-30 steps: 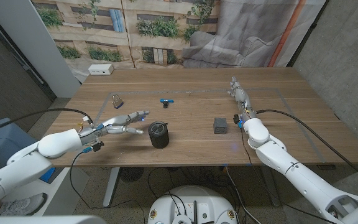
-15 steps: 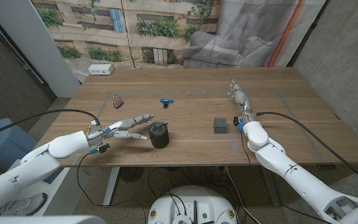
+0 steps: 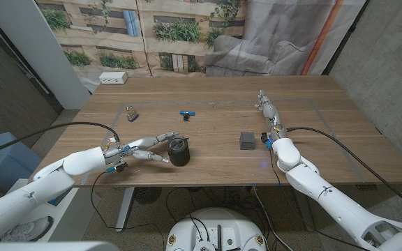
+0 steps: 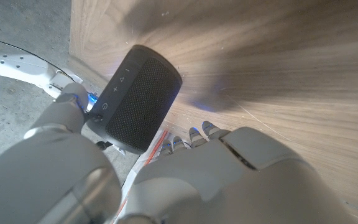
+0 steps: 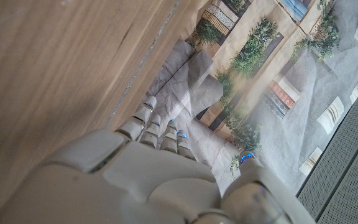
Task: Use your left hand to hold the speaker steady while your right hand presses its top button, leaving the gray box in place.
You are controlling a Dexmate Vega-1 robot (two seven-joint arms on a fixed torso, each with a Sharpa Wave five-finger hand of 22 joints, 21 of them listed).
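The black cylindrical speaker (image 3: 179, 150) stands upright near the table's front edge, left of centre. My left hand (image 3: 144, 148) is right beside it on its left, with fingers spread toward both sides of it and nothing gripped. In the left wrist view the speaker (image 4: 138, 99) shows its mesh side and a strip of buttons; my thumb (image 4: 72, 107) is next to that strip and the fingertips (image 4: 194, 134) stop just short of the mesh. The gray box (image 3: 247, 141) sits right of the speaker. My right hand (image 3: 268, 111) lies beyond the box with fingers straight, holding nothing (image 5: 160, 168).
A small blue object (image 3: 187, 113) and a small metal item (image 3: 131, 111) lie on the table behind the speaker. A white box (image 3: 113, 78) sits at the far left corner. A printed backdrop and grey curtain hang behind the table (image 3: 313, 153).
My left hand has lowered and shifted slightly sideways, from close to the speaker to right beside it. The right hand, speaker and gray box have stayed put.
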